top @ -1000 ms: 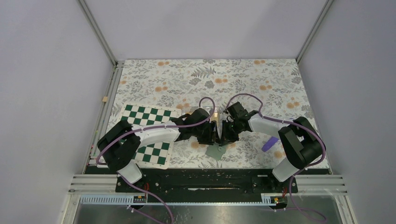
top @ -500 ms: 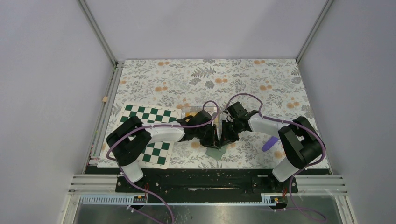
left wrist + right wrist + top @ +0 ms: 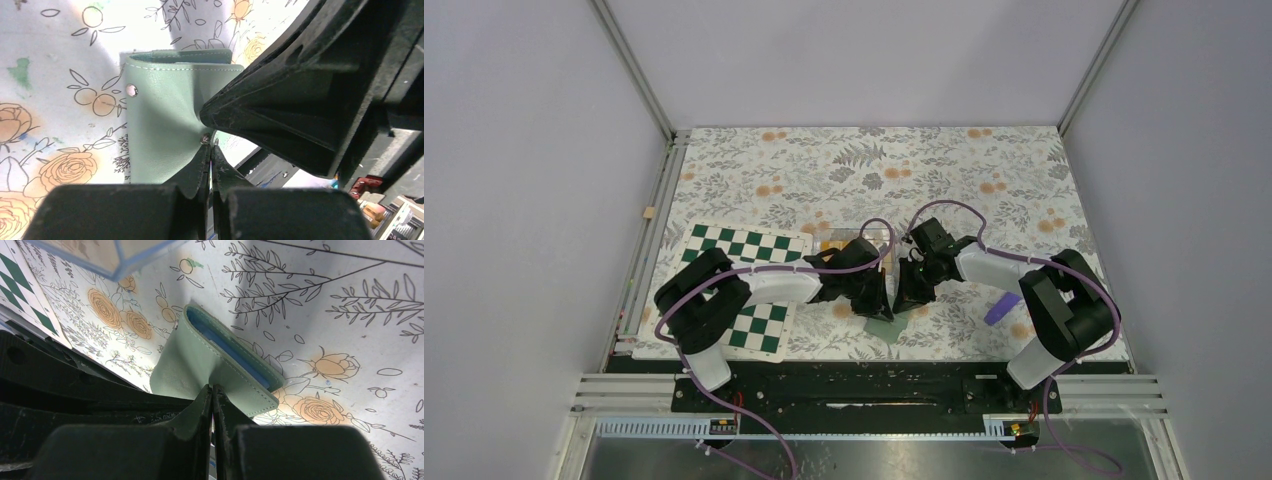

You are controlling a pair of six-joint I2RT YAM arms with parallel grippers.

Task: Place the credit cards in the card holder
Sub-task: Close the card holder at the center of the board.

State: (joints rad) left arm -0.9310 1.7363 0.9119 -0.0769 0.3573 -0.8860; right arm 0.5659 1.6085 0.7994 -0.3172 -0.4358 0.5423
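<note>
Near the counter's [image 3: 984, 180] front edge lies the green card holder [image 3: 200, 365], its open pocket showing blue inside. The left hand [image 3: 209, 147] is pressed together, pinching its cover; the right hand [image 3: 214, 390] nips the flap from the opposite side. Just beyond, a clear box [image 3: 871, 240] holds the orange credit cards [image 3: 831, 244].

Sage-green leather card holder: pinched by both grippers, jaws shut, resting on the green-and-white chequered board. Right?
Wrong surface. Top external view: the sage-green leather card holder is on the floral tablecloth, right of the green-and-white chequered board. Left gripper and right gripper do pinch it, jaws shut.
</note>
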